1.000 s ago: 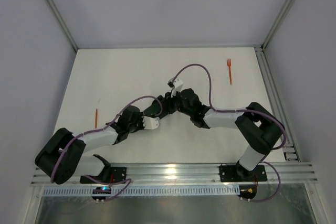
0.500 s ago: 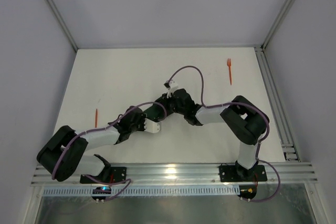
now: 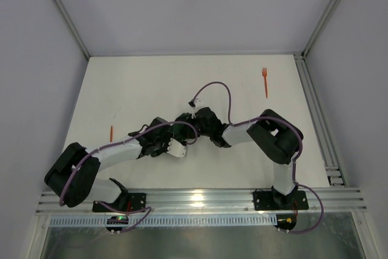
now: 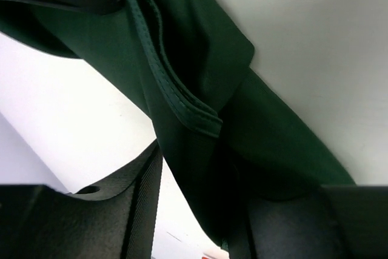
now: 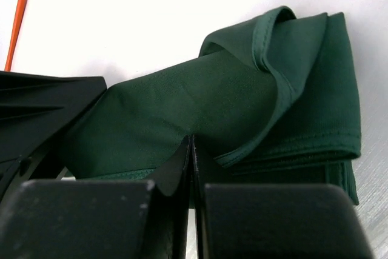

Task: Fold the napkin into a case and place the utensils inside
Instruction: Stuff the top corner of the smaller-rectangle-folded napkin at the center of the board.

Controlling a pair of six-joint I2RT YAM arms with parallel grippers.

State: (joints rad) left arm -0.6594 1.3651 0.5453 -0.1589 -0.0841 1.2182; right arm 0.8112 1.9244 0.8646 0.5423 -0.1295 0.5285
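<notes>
Your right gripper [image 5: 191, 144] is now closed, its tips pressed together on a gathered fold of the napkin [image 5: 254, 83]. Your left gripper [image 4: 203, 180] has just let go: its jaws stand apart, with the cloth running loosely between them. Over the last second both wrists have drawn in toward the near-centre of the table [image 3: 151, 83], and the right elbow has folded back. Don't treat this as a handover: the right arm holds the cloth in place on the table and the left is free to take a new edge. The napkin is bunched in layers and is not yet a case. Both utensils lie outside it — the fork [image 3: 265, 82] far right, near the side rail [image 3: 315, 113], and the second orange utensil [image 3: 111, 136] at the left. Open table lies on the far side; the near rail [image 3: 200, 197] sits close behind the wrists.
</notes>
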